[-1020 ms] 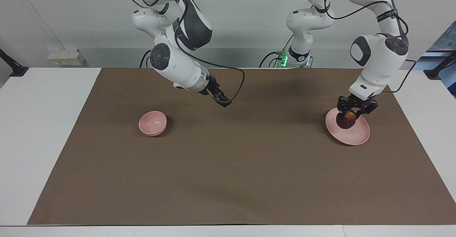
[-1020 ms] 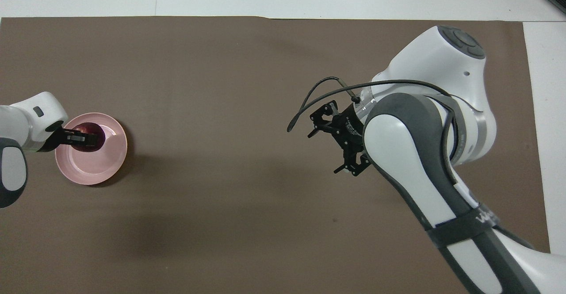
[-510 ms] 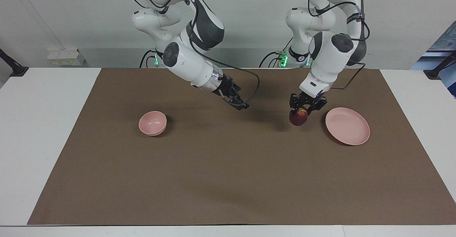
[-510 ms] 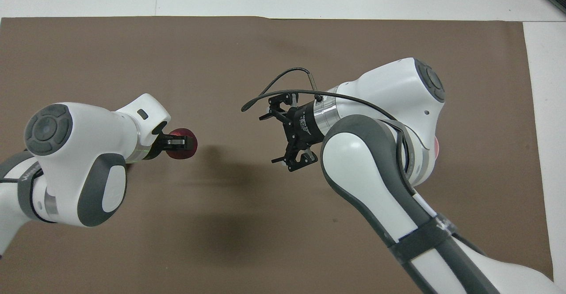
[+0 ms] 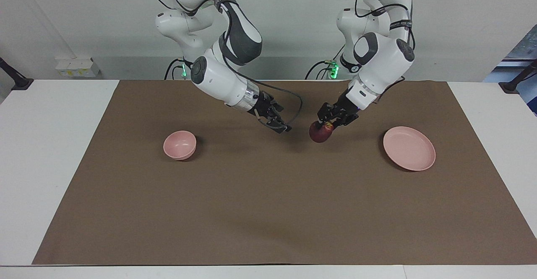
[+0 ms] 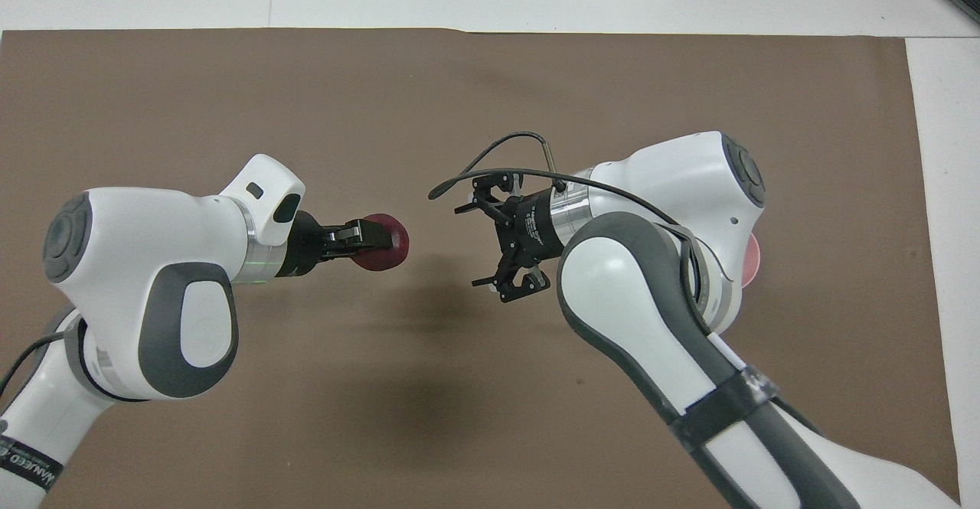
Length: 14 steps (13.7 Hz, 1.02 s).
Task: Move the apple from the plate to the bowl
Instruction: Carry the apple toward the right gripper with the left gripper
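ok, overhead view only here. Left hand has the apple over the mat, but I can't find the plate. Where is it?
Observer: The plate sits toward the left arm's end of the table with nothing on it; the left arm covers it in your view.
Operator: And the bowl? I only get a pink sliver.
Observer: The bowl stands toward the right arm's end of the table with nothing in it; the right arm covers most of it for you.
Operator: Is the apple on the mat?
Observer: It looks just clear of it. The apple hangs from the left hand, gripped at its top, low over the mat.
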### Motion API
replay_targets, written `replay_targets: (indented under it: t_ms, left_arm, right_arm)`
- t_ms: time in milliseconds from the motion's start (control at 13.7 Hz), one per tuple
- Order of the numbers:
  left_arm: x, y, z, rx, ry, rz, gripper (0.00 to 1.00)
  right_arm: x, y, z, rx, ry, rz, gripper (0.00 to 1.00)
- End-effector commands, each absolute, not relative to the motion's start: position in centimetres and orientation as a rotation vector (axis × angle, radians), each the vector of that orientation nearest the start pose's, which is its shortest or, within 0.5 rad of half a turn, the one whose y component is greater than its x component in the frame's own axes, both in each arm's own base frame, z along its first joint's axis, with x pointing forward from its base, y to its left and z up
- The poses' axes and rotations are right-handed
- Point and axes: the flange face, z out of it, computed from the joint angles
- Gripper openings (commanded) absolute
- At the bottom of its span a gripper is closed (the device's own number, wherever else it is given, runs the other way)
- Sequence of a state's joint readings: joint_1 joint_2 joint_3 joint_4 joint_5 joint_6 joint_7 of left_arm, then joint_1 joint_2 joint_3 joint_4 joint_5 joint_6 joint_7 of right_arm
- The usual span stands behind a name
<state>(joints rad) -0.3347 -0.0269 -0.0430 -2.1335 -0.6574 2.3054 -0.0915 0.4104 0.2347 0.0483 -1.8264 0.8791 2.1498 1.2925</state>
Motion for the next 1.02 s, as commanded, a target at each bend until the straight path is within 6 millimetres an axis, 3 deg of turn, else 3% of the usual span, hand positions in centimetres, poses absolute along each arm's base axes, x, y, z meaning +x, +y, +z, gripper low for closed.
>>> replay_targets:
  t_ms: [0, 219, 801, 874, 947]
  left_arm:
    - [50.5, -23.4, 46.3, 2.485, 0.163, 0.120, 0.00]
    - [48.9, -26.5, 47.4, 2.442, 0.136, 0.135, 0.00]
    - [47.5, -29.1, 47.8, 2.438, 0.141, 0.082, 0.00]
    - [47.2, -29.6, 47.9, 2.438, 0.137, 0.073, 0.00]
    - [47.3, -29.7, 48.0, 2.437, 0.137, 0.075, 0.00]
  right_arm:
    - [54.4, 31.1, 42.2, -1.953, 1.520, 0.661, 1.00]
    - [54.1, 32.2, 41.6, -1.929, 1.535, 0.653, 1.00]
    - [54.3, 32.7, 41.9, -1.917, 1.543, 0.662, 1.00]
    - [54.3, 32.7, 41.8, -1.919, 1.541, 0.663, 0.90]
    - [54.4, 32.8, 42.0, -1.925, 1.530, 0.661, 0.22]
